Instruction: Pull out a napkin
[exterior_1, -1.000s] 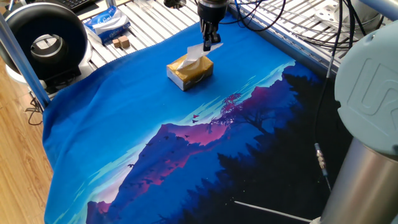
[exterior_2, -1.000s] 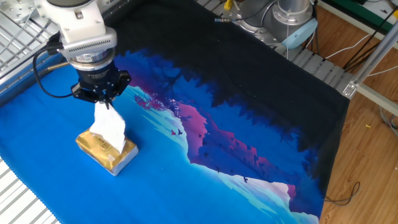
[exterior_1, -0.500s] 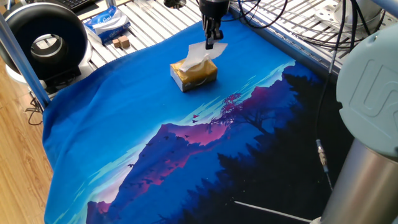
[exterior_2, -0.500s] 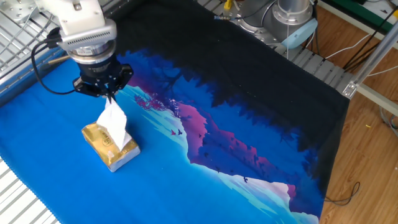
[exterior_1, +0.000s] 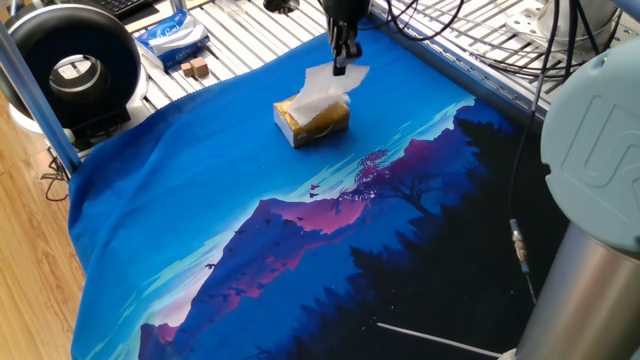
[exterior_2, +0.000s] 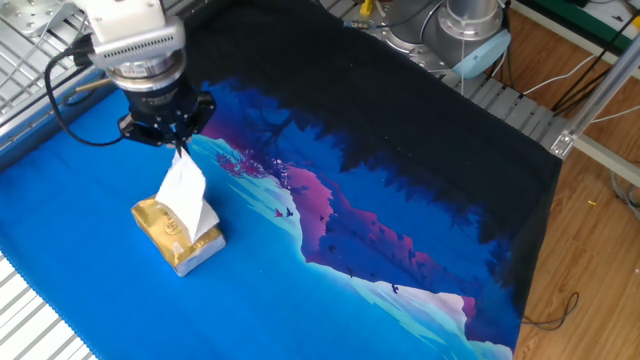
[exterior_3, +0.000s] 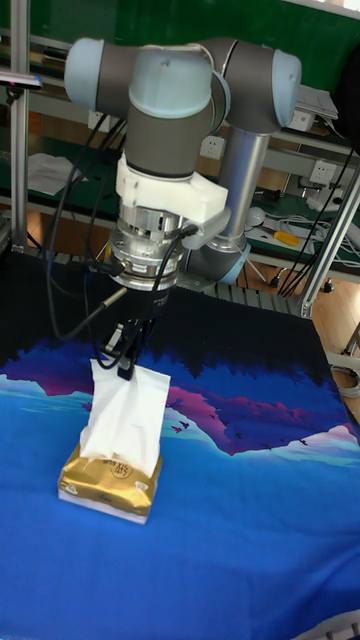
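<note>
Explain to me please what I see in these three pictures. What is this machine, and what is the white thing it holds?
The machine is a robot arm that stands at a table. At its end is a gripper with two thin fingers. The three pictures show one moment from three cameras: two look down at the table from different sides, and the tall one looks at the arm from lower down. A blue cloth with a mountain picture covers the table. On it lies a small golden-yellow tissue pack. The fingers are shut on the top edge of a white napkin. The napkin stands up out of the pack, and its lower part is still inside.
</note>
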